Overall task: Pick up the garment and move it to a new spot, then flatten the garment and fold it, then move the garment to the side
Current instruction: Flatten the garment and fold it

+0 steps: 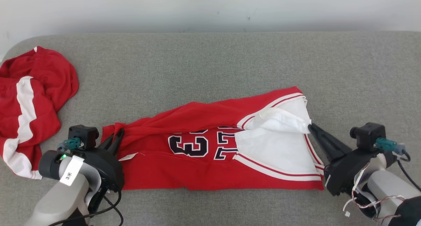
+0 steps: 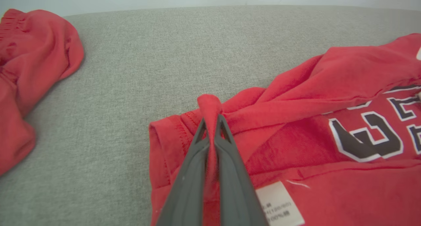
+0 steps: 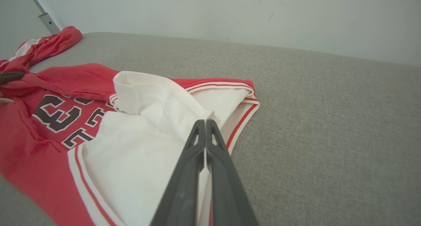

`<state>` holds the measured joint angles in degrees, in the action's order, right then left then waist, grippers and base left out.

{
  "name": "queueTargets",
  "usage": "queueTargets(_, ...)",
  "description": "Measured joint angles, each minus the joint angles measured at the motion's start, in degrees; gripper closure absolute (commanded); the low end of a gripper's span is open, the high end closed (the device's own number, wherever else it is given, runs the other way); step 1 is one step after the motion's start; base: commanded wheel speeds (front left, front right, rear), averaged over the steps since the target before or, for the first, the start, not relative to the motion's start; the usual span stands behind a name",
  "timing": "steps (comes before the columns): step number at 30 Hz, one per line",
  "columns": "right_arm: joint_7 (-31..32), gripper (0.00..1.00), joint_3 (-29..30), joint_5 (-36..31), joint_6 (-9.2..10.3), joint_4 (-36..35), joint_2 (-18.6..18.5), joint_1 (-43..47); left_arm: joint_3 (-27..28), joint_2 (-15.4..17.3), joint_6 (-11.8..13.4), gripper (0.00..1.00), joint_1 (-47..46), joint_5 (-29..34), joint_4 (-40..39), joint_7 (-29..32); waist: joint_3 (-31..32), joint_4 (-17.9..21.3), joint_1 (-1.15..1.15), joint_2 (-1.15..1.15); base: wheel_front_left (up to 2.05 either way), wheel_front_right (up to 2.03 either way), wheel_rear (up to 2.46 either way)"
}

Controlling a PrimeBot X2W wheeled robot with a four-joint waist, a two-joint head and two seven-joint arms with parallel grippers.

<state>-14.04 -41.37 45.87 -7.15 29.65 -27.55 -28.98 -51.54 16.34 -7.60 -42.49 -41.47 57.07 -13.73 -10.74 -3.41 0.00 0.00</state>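
Observation:
The garment point(image 1: 197, 160) is a red jersey with dark white-edged lettering and a white sleeve, stretched left to right across the grey table point(image 1: 210, 61). My left gripper point(image 1: 117, 134) is shut on a bunched red fold at the garment's left end; in the left wrist view the left gripper point(image 2: 210, 120) pinches that fold of the garment point(image 2: 296, 143) between its fingers. My right gripper point(image 1: 310, 126) is shut on the white sleeve edge at the right end. In the right wrist view the right gripper point(image 3: 205, 121) nips white cloth of the garment point(image 3: 138, 147).
A second red garment with a white stripe point(image 1: 29, 107) lies crumpled at the table's left end, also seen as a red heap point(image 2: 29, 71) in the left wrist view. A pale wall point(image 1: 210, 9) runs behind the table's far edge.

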Motion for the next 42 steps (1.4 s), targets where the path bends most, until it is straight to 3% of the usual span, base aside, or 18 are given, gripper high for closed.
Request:
queueTargets(11,1.49,1.00,-2.64,-0.65,0.00,0.54,-0.81,1.47,-0.93,0.10,0.00,1.00,-0.05,1.21,1.04,-0.43,-0.21,0.05,0.00,0.00,0.00,0.00,0.00)
queueTargets(12,1.52,1.00,-2.93,-0.79,0.00,0.87,-0.79,1.46,-0.93,0.03,0.00,0.95,-0.05,1.21,1.21,-0.43,-0.15,0.04,0.00,0.00,0.00,0.00,0.00)
queueTargets(14,1.96,1.00,-3.27,-1.05,0.00,1.80,-0.60,1.46,-0.92,-0.14,0.00,0.77,-0.04,1.20,1.64,-0.43,0.13,0.03,0.01,0.00,0.00,0.00,0.00)
queueTargets(15,1.96,0.97,-3.31,-1.04,0.00,2.03,-0.51,1.47,-0.86,-0.20,0.00,0.10,-0.01,1.16,1.80,-0.43,0.32,0.03,0.01,0.00,0.00,0.00,0.00)
queueTargets(16,1.94,0.80,-3.33,-1.02,0.00,2.16,-0.42,1.48,-0.73,-0.30,0.00,0.00,0.02,1.10,2.01,-0.44,0.55,0.01,0.01,0.00,0.00,0.00,0.00)
queueTargets(17,1.92,0.51,-3.30,-1.01,0.00,2.42,-0.26,1.48,-0.55,-0.45,0.01,0.00,0.09,0.99,2.27,-0.44,0.81,-0.02,0.01,0.00,0.00,0.00,0.00)
queueTargets(18,1.92,0.00,-3.21,-0.79,0.00,2.79,-0.11,1.52,-0.34,-0.62,0.01,0.00,0.24,0.78,2.52,-0.44,1.09,-0.05,0.01,0.00,0.00,0.00,0.00)
queueTargets(36,0.36,0.00,2.32,6.00,0.11,3.18,-0.63,10.54,2.54,-0.52,2.16,0.00,12.44,-0.55,1.49,-0.52,10.40,-1.35,0.00,0.00,0.00,0.00,0.00)
queueTargets(42,-0.10,0.00,3.30,6.06,1.70,2.04,0.15,12.88,4.27,0.79,4.35,0.00,16.21,-1.62,-1.00,-0.53,13.17,-1.23,0.00,0.00,0.00,0.00,0.00)
